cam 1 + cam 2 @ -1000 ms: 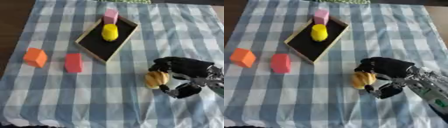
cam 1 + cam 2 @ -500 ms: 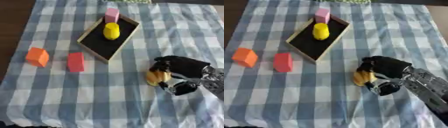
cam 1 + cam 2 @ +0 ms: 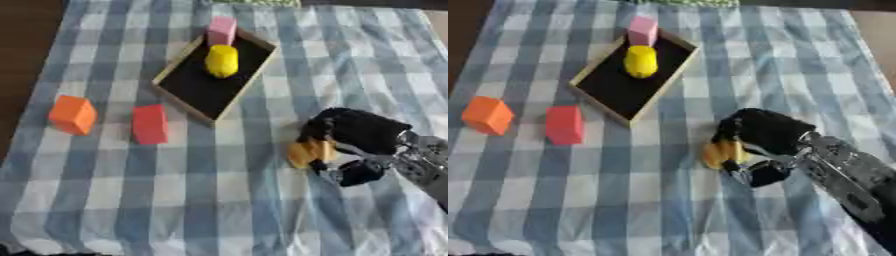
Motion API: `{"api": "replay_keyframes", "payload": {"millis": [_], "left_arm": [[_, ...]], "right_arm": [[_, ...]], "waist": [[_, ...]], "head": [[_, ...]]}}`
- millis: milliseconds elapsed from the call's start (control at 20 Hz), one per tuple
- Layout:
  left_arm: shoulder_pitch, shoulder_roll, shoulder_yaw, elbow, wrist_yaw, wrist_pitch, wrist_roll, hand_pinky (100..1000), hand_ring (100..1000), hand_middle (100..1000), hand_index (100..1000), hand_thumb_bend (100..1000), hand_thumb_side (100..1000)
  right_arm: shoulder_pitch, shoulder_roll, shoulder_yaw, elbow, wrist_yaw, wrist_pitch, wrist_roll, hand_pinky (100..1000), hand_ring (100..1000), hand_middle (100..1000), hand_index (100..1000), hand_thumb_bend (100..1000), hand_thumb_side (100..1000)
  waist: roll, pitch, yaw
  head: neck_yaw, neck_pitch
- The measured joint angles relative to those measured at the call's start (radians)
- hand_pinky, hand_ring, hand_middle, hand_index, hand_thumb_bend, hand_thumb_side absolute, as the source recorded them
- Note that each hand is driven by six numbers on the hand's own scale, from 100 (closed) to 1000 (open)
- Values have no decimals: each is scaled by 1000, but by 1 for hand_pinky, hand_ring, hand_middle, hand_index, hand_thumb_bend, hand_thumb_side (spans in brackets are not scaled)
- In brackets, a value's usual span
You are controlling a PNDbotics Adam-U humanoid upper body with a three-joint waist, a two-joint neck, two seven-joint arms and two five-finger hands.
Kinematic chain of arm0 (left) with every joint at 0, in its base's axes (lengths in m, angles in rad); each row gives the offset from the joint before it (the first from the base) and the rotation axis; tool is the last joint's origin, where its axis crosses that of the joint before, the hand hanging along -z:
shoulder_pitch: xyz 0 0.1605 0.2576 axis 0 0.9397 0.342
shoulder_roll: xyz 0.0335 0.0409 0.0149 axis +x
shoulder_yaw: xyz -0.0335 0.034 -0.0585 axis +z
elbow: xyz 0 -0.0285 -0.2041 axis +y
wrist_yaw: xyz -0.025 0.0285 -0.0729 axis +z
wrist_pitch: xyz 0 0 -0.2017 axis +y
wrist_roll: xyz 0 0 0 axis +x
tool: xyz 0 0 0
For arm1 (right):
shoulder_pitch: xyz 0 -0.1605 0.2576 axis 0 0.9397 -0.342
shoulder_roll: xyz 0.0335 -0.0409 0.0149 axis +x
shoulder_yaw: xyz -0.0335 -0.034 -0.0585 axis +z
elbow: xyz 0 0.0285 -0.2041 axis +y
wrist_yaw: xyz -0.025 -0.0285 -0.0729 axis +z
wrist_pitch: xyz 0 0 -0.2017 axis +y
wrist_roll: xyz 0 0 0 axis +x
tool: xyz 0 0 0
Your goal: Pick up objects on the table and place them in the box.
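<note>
progress: two of the five things sit in the box, so by my reading the task is under half done.
box: wooden box [image 3: 184, 67] with a dark floor, lying askew near the far edge of the table [image 3: 105, 200], which wears a blue-and-white checked cloth.
in the box: yellow cup-shaped thing [image 3: 221, 60] on the dark floor toward the far end; pink block [image 3: 221, 30] at the far corner.
in hand: orange-yellow thing [image 3: 310, 152], too rounded and part-hidden to name, toward the right edge, near the box's close corner but apart from it.
right hand: right hand [image 3: 767, 132] comes in from the right edge, its fingers [image 3: 756, 175] curled round the orange-yellow thing; whether it is off the cloth i cannot tell.
left hand: shows in neither view.
left to do: red block [image 3: 150, 124] and orange block [image 3: 73, 114] stand side by side toward the left edge, apart from the box and untouched.
</note>
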Motion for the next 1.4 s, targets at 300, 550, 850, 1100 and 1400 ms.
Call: {"api": "replay_keyframes", "payload": {"millis": [300, 550, 850, 1100, 1400], "left_arm": [[0, 0, -2, 0, 4, 3, -1, 790, 781, 663, 788, 100, 639], [0, 0, -2, 0, 7, 3, -1, 790, 781, 663, 788, 100, 639], [0, 0, -2, 0, 7, 5, 0, 789, 782, 664, 787, 100, 637], [-2, 0, -7, 0, 7, 4, -3, 789, 782, 664, 787, 100, 636], [-14, 0, -15, 0, 10, 4, -11, 789, 783, 664, 786, 100, 639]], "right_arm": [[2, -21, -16, -75, -55, 27, -69, 871, 785, 417, 622, 100, 259], [-29, -70, -57, -124, -152, 10, -74, 878, 789, 420, 633, 100, 224], [-210, -89, -99, -129, -303, 6, -33, 887, 801, 420, 647, 100, 169], [-426, -38, -96, -51, -374, 79, 63, 894, 806, 415, 650, 100, 153], [-612, 115, -74, 253, -305, 56, 61, 900, 809, 434, 661, 100, 164]], "waist": [[0, 0, -3], [0, 0, -7], [0, 0, -6], [0, 0, 4], [0, 0, 24]], "head": [[1, 0], [2, 0], [4, 0], [-2, 0], [-12, 0]]}}
